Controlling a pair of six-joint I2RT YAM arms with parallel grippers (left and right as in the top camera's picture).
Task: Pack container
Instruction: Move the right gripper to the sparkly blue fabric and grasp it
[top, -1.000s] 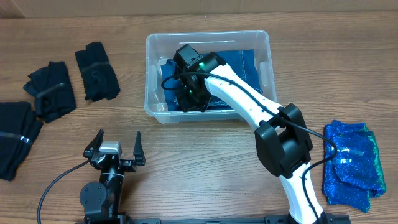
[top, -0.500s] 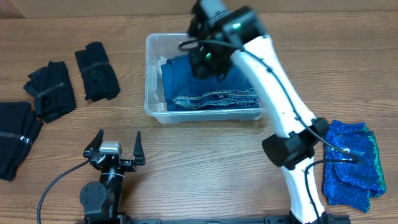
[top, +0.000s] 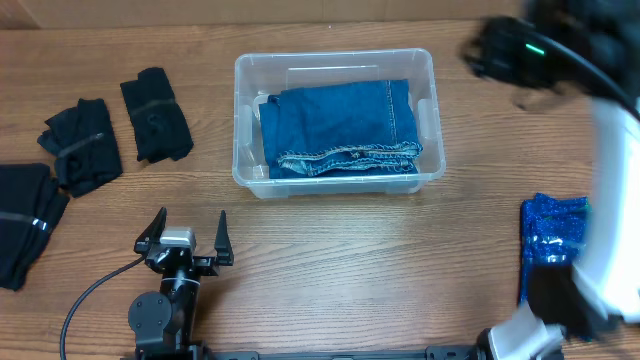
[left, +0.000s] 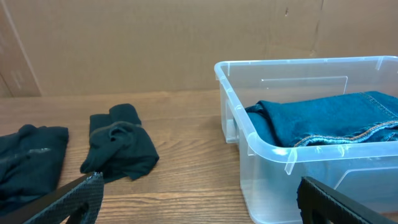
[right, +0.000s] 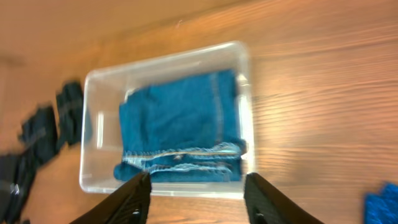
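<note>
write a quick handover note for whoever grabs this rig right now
Left gripper: open, empty, low at the near table edge.
Right gripper: open, empty, raised in the air; overhead shows it right of the container.
Container: mid-table, with folded blue jeans lying inside.
Done: jeans packed.
Left: probably the black garments on the table to the container's left and the sparkly blue cloth to its right. All are outside it.
</note>
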